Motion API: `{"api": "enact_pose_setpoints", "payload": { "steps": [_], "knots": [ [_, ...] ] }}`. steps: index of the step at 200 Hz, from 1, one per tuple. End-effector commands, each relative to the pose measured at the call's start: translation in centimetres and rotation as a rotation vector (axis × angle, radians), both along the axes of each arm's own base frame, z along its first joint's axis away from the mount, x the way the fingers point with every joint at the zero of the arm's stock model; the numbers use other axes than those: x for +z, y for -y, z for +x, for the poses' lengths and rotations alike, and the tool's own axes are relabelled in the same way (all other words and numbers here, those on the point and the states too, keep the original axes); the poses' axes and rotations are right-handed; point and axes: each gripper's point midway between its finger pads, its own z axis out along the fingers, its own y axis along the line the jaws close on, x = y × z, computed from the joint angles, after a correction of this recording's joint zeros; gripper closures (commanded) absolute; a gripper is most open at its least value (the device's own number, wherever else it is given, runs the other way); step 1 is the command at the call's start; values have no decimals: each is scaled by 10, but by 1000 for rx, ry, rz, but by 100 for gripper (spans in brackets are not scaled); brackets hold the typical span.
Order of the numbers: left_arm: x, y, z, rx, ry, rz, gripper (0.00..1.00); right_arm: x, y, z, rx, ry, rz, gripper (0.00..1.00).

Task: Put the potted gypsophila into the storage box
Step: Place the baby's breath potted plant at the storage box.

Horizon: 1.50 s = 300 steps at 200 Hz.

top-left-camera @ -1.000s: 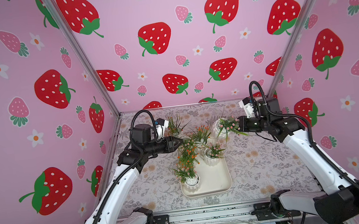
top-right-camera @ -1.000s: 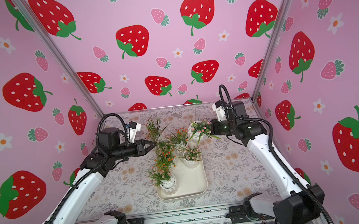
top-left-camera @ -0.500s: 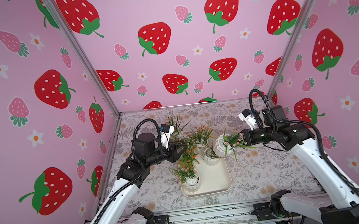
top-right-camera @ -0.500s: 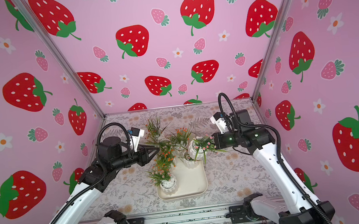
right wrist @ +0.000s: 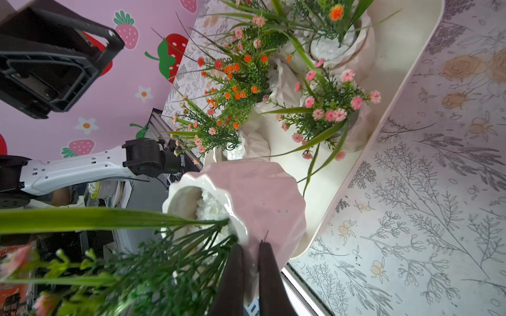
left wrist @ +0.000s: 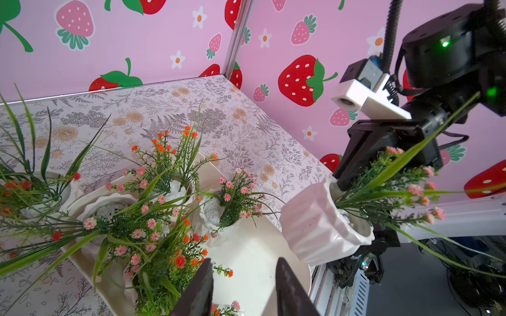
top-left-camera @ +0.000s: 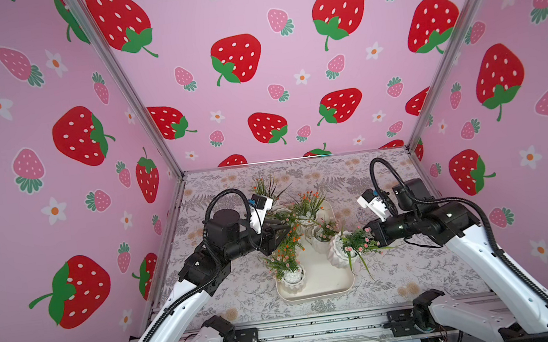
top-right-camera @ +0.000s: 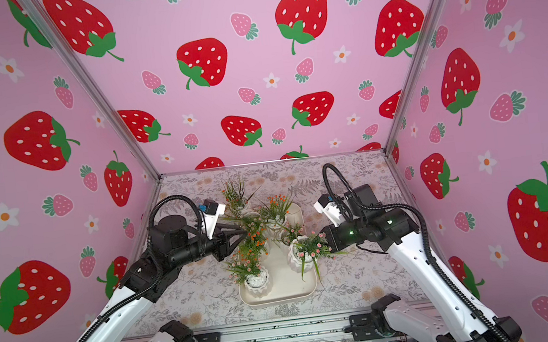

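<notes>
Top views: closest to the front edge, the storage box [top-left-camera: 324, 283] lies lengthwise mid-tabletop [top-left-camera: 417, 268]. Its near left corner carries an upright pink-flowered pot [top-left-camera: 292, 280]. More potted gypsophila [top-left-camera: 323, 233], pink and orange, crowd the far half. From the right, the right gripper [top-left-camera: 365, 233] has its jaws pinched tight on the rim of the held pot [top-left-camera: 338, 250]. That pot is tipped on its side, body over the box's right rim, sprigs drooping outside it; whether it touches the box, cannot tell. Right wrist view: white pebble fill [right wrist: 210, 208] shows in its mouth. Opposite, the left gripper [top-left-camera: 284, 228] hangs over orange blooms [top-left-camera: 291, 243] at the box's left side; left wrist view: jaws narrowly apart, nothing between. Further back, the far pot [top-left-camera: 269, 188] stands just beside the box's far left corner. Blue tag [left wrist: 372, 71] on the right wrist camera mount: print too blurred to read. Strawberry-print walls [top-left-camera: 254, 75] behind.
</notes>
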Motion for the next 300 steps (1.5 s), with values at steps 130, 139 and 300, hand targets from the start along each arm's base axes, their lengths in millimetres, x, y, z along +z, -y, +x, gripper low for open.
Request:
{"api": "enact_pose_setpoints", "payload": {
  "steps": [130,139,300],
  "knots": [
    [-4,3,-4,-13,49,54,59,-56,-62,13,43,65,-51,100],
    [-5,3,-3,-11,46,56,59,-61,-63,15,27,58,-59,100],
    [-11,5,-5,-19,48,92,59,-100,-93,62,-266,86,-105,100]
  ]
}}
